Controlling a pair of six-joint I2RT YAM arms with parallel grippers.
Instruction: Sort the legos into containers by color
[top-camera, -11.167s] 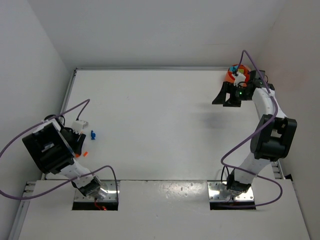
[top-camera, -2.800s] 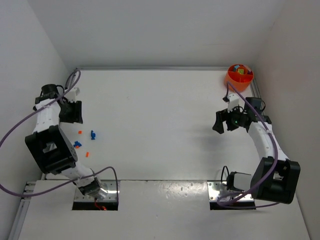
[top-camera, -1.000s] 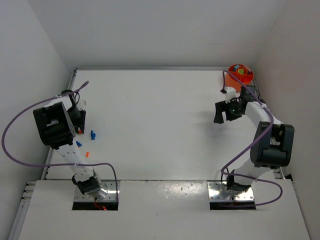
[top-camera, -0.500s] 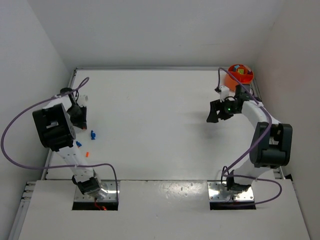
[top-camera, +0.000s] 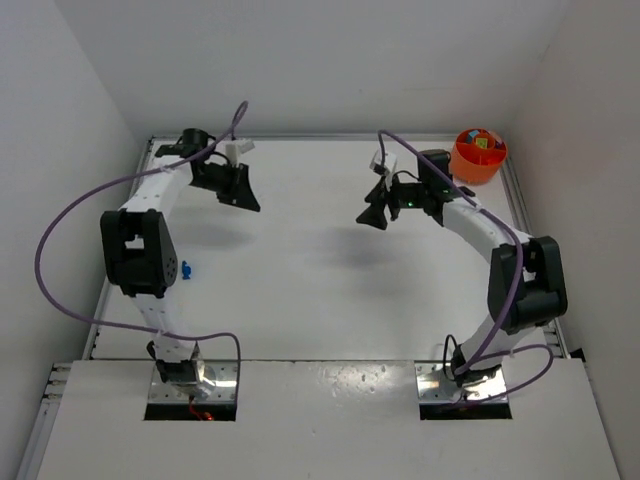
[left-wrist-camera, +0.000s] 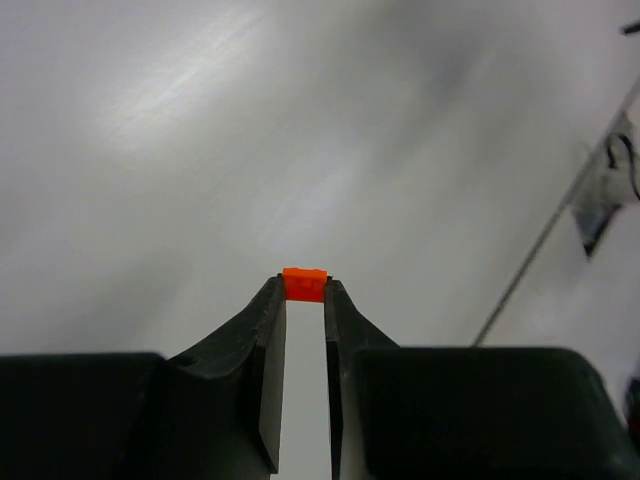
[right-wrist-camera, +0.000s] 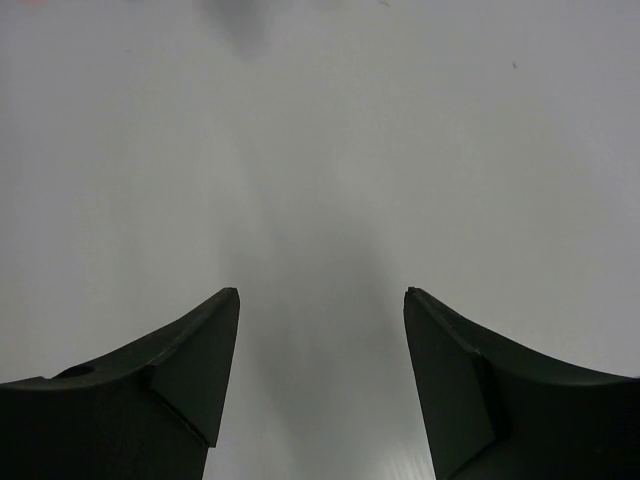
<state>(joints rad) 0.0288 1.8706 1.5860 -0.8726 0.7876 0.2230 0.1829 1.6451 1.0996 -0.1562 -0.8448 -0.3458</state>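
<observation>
Left gripper pinches tiny orange plastic brick at its tips, likely bound for round orange plastic tub; right gripper gapes empty.

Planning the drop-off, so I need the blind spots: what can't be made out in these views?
- Orange tub: top view, too small to tell which colours sit in which compartment.
- Orange lego: shows only in the left wrist view; in the top view the left claw hides it.
- Tub again: outside the right wrist view, where the open right claw frames only bare table.
</observation>
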